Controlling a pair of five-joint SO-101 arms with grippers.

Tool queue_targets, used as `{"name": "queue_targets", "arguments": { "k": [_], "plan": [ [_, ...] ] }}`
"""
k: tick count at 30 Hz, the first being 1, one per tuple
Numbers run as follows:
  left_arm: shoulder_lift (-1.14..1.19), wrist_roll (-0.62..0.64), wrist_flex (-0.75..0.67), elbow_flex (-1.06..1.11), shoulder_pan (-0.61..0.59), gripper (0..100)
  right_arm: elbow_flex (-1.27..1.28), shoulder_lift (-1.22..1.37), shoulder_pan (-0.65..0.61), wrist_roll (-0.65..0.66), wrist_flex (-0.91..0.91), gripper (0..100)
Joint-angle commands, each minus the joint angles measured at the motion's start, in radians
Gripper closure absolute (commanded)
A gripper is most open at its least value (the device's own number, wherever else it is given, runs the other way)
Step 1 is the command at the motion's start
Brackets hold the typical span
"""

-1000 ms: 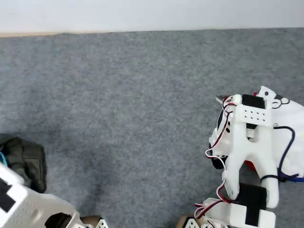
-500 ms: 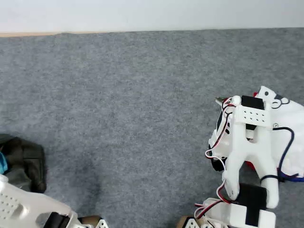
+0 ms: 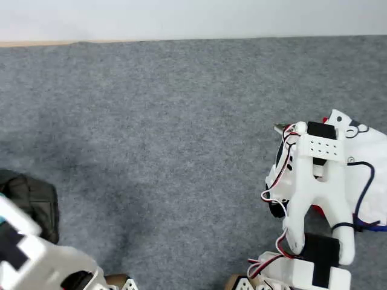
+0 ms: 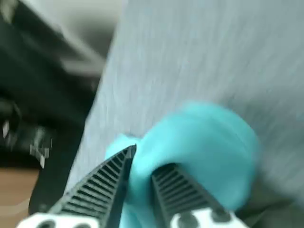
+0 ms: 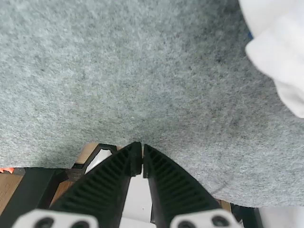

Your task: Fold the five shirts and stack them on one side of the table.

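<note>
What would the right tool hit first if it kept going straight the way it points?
Most likely the bare grey mat: the right tool, shut, aims at it, with the white shirt off to one side. Depth is hard to judge.

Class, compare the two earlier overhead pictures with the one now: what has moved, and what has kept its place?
The left arm drew back toward the table's near edge, then came forward again beside the dark shirt, covering the bit of turquoise shirt that showed there earlier. The left gripper is shut on that shirt. The right arm, white shirt and dark shirt kept their places.
</note>
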Motion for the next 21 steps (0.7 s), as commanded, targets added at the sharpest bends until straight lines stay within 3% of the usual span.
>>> {"name": "queue_targets", "arguments": {
  "k": [1, 6, 12, 16, 21],
  "plan": [
    [-0.209, 0.135, 0.006, -0.007, 0.192, 100, -0.005, -0.042, -0.012, -0.008, 0.024, 98.8],
    [-0.362, 0.232, 0.002, -0.007, 0.493, 100, -0.005, -0.042, -0.012, -0.008, 0.025, 98.8],
    [-0.476, 0.253, 0.006, -0.001, 0.793, 100, -0.005, -0.042, -0.012, -0.009, 0.028, 98.8],
    [-0.471, 0.256, 0.04, 0.061, 0.819, 100, -0.005, -0.042, -0.012, -0.011, 0.028, 98.8],
    [-0.388, 0.249, 0.109, 0.338, 0.779, 99, -0.005, -0.042, -0.012, -0.009, 0.024, 98.8]
  ]
}}
